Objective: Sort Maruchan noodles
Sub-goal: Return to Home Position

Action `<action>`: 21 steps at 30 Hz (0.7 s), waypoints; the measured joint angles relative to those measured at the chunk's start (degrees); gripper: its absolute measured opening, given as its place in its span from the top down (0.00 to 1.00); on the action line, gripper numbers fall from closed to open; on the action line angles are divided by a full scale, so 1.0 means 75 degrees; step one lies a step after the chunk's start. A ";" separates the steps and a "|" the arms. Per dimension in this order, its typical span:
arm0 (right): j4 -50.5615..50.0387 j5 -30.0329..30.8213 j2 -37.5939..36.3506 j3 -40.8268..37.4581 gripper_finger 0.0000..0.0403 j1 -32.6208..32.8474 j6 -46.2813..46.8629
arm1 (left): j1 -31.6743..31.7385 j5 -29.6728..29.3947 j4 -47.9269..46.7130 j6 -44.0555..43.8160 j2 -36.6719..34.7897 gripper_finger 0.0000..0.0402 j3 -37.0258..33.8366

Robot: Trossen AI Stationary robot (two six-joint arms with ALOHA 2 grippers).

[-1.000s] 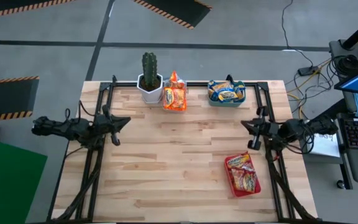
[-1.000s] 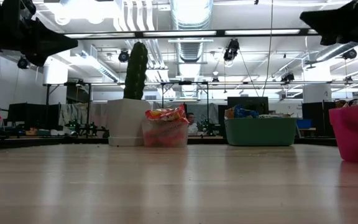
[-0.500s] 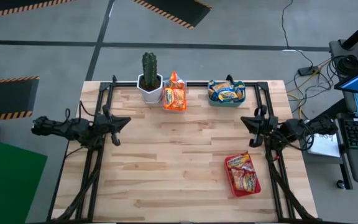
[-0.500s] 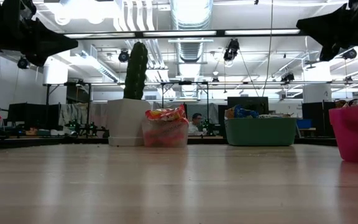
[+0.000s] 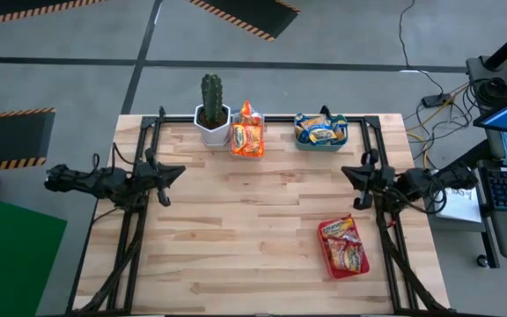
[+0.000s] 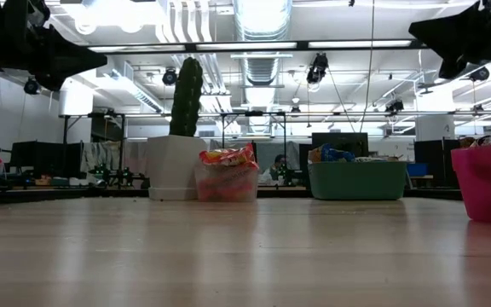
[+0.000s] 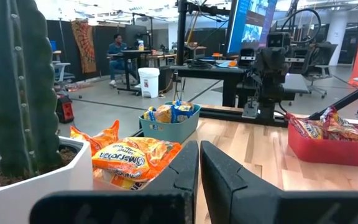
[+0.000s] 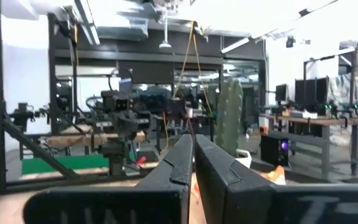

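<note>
The Maruchan noodles (image 7: 124,159) lie sorted in three bins. Orange packs (image 5: 246,138) are piled in a clear bin (image 6: 226,186) at the table's (image 5: 253,229) far edge, just beside a potted cactus (image 5: 211,92). Blue-and-yellow packs (image 5: 319,130) fill a teal bin (image 6: 356,181) farther right along that edge. Red packs (image 5: 343,245) sit in a red bin (image 6: 488,188) near the right front. The left tool (image 7: 197,149) hangs over the table's left edge, fingers clenched together on nothing. The right tool (image 8: 193,140) hangs over the right edge, between the teal and red bins, likewise closed and empty.
</note>
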 joint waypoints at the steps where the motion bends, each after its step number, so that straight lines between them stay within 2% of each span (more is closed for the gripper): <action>1: 0.0068 -0.0010 0.0000 0.0000 0.98 0.0046 -0.0065 | 0.0000 -0.0001 0.0001 0.0000 0.0000 1.00 0.0000; 4: 0.0278 -0.0011 0.0000 0.0000 0.98 0.0214 -0.0470 | 0.0000 0.0000 0.0000 0.0000 0.0000 1.00 0.0000; 10: 0.0344 -0.0121 -0.0003 -0.0003 0.98 0.0278 -0.0440 | 0.0000 0.0000 0.0000 0.0000 0.0000 1.00 0.0000; 13: 0.0318 -0.0776 -0.0003 -0.0003 0.98 0.0204 -0.0450 | 0.0000 0.0000 0.0000 0.0000 0.0000 1.00 0.0000; 18: 0.0318 -0.2460 -0.0003 -0.0003 0.98 0.0042 -0.0688 | 0.0000 0.0000 0.0000 0.0000 0.0000 1.00 0.0000; 21: 0.0315 -0.2668 -0.0003 -0.0003 0.98 -0.0039 -0.0691 | 0.0000 -0.0002 0.0000 0.0000 0.0000 1.00 0.0000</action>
